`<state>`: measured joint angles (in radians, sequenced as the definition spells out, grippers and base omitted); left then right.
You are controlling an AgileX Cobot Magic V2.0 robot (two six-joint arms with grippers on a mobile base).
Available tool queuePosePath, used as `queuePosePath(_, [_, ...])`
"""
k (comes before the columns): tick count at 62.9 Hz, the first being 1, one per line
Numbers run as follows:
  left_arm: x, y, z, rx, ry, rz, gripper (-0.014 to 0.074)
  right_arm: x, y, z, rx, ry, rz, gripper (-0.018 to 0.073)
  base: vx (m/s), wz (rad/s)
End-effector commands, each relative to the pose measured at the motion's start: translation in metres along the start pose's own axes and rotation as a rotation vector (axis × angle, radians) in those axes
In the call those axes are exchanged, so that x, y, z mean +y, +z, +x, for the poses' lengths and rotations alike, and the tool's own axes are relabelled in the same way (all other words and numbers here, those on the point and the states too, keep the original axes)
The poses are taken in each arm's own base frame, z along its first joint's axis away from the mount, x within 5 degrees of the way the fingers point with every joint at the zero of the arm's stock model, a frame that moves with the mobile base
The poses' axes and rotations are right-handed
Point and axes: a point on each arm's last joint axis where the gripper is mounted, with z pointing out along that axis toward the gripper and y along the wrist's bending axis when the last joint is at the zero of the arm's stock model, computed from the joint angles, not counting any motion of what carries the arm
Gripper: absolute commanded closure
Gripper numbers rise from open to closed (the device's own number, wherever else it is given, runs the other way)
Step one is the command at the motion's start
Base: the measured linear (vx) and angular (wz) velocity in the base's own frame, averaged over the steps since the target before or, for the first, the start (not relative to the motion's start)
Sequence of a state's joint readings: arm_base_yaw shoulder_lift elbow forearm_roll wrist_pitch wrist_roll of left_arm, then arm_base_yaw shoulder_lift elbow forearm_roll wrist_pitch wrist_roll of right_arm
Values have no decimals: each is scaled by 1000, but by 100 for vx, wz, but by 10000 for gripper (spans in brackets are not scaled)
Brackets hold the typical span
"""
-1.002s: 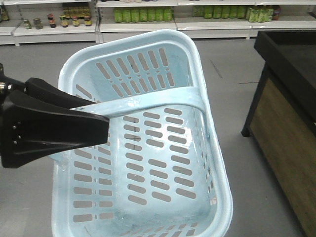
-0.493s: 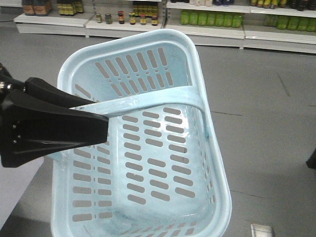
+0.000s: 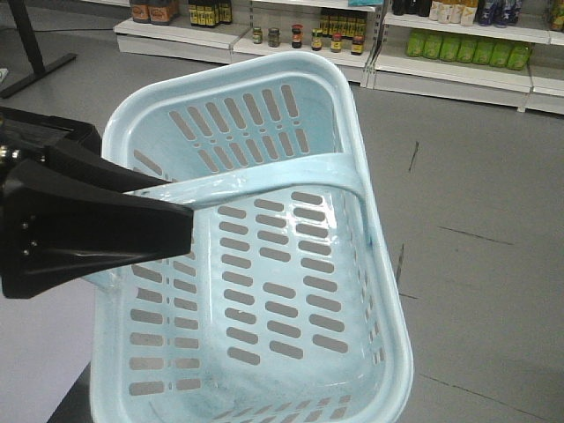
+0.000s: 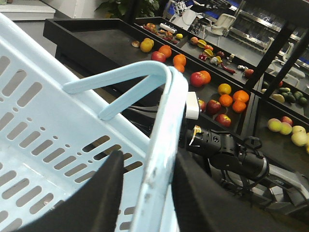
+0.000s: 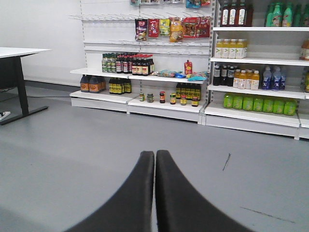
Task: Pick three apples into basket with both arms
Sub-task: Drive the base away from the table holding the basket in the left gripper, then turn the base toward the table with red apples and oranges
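Note:
The pale blue basket (image 3: pixel 384 291) fills the front view, empty, hanging above the grey floor. My left gripper (image 3: pixel 181 207) is shut on the basket's band handle (image 3: pixel 282 176). In the left wrist view my left gripper (image 4: pixel 147 162) has one jaw on each side of the handle, pinching it. Dark red apples (image 4: pixel 214 106) (image 4: pixel 223 120) lie among oranges on the black display table (image 4: pixel 96 41) behind the basket. My right gripper (image 5: pixel 155 154) is shut and empty, facing the store shelves.
Several oranges (image 4: pixel 179 60) and other fruit lie on the black display. Another black arm (image 4: pixel 231 152) sits just beyond the basket rim. Store shelves (image 5: pixel 164 104) with bottles stand across the grey floor. A table leg (image 3: pixel 35 53) stands at far left.
The background has slid right in the front view: the black display table left the frame and the shelves moved rightward. The basket and my left gripper keep the same place in view.

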<state>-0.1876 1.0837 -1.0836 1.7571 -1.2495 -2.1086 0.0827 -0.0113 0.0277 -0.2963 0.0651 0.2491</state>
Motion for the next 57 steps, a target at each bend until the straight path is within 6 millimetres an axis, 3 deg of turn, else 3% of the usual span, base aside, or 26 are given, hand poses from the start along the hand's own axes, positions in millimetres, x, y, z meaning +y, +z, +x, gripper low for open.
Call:
queuePosePath(1, [-12, -3, -3, 22, 28, 25, 603, 1, -1, -3, -68, -11, -12, 564, 20, 11])
queuePosePath(23, [-12, -3, -3, 22, 28, 26, 603, 1, -1, -3, -68, -11, -12, 564, 22, -8])
queuePosePath(57, [-12, -3, -3, 22, 28, 26, 603, 1, -1, -3, -68, -11, -12, 564, 24, -33])
